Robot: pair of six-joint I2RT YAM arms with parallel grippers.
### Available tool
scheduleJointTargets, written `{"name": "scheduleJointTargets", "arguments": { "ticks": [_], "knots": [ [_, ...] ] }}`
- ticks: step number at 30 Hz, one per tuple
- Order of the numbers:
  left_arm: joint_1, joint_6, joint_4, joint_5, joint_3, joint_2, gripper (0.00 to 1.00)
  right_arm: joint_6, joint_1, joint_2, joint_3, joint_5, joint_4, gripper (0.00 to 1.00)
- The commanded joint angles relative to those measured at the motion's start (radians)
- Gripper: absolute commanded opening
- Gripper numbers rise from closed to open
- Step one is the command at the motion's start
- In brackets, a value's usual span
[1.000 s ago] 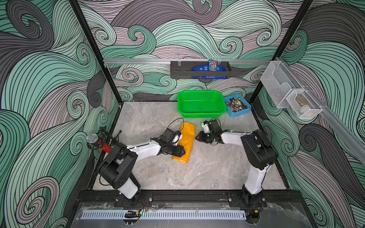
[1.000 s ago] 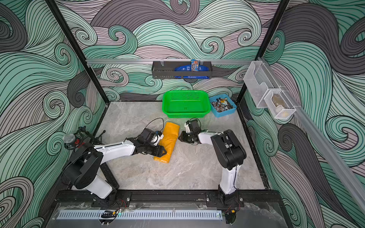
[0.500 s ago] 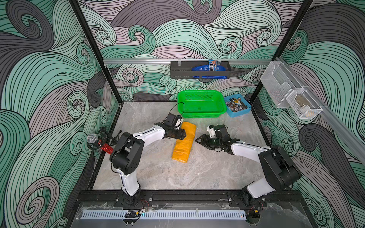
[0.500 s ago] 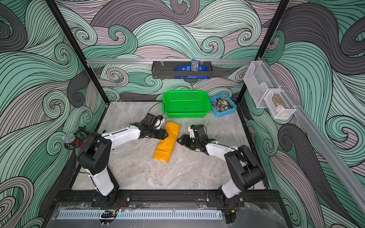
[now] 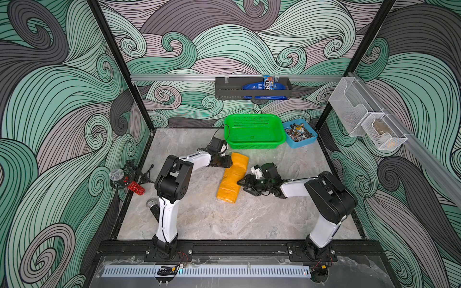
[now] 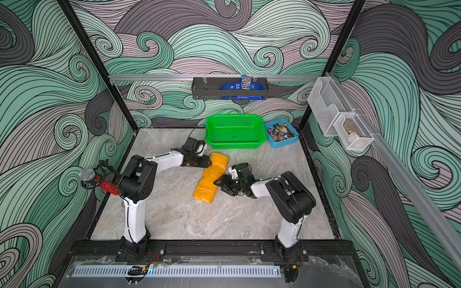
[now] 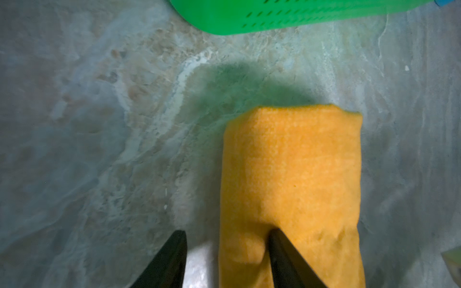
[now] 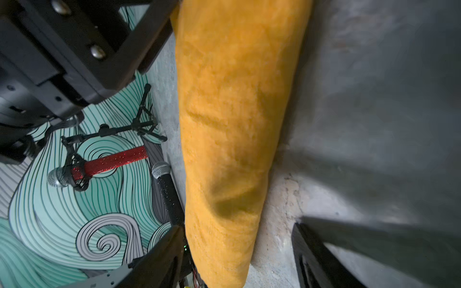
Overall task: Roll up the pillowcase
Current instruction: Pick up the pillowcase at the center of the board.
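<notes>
The pillowcase (image 5: pixel 233 178) (image 6: pixel 211 178) lies on the table as a mustard-yellow roll, slanting away from the front edge. My left gripper (image 5: pixel 229 163) (image 6: pixel 209 163) is at the roll's far end. In the left wrist view its jaws (image 7: pixel 227 249) stand apart: one finger (image 7: pixel 284 259) presses into the fabric (image 7: pixel 291 169), the other (image 7: pixel 172 259) is over bare table. My right gripper (image 5: pixel 241 183) (image 6: pixel 217 183) is at the roll's right side near the middle. In the right wrist view it (image 8: pixel 237 251) is open wide around the roll (image 8: pixel 232 124), with a gap on one side.
A green basket (image 5: pixel 253 131) and a blue bin of small parts (image 5: pixel 299 133) stand at the back, close behind the left gripper. A red microphone on a stand (image 5: pixel 127 180) and a black microphone (image 5: pixel 154 208) are at the left edge. A black shelf (image 5: pixel 252 87) hangs on the back wall.
My left gripper has moved from the roll's near part up to its far end. My right gripper has moved slightly toward the front edge, beside the roll's middle, and opened. The roll has stayed put.
</notes>
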Motion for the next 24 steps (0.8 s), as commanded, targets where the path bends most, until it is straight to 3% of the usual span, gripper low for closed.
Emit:
{"name": "scheduleJointTargets", "arguments": {
  "ticks": [1, 11, 18, 24],
  "knots": [
    [0.001, 0.030, -0.010, 0.053, 0.015, 0.031, 0.53, 0.033, 0.002, 0.054, 0.031, -0.054, 0.087, 0.72],
    [0.001, 0.057, -0.043, 0.143, -0.014, 0.046, 0.45, 0.195, -0.007, 0.208, 0.080, -0.104, 0.386, 0.64],
    [0.004, 0.069, -0.069, 0.152, -0.013, 0.029, 0.45, 0.233, -0.011, 0.244, 0.126, -0.097, 0.458, 0.36],
    [0.010, 0.049, -0.075, 0.160, -0.005, -0.035, 0.49, 0.267, -0.010, 0.176, 0.082, -0.081, 0.505, 0.13]
  ]
}}
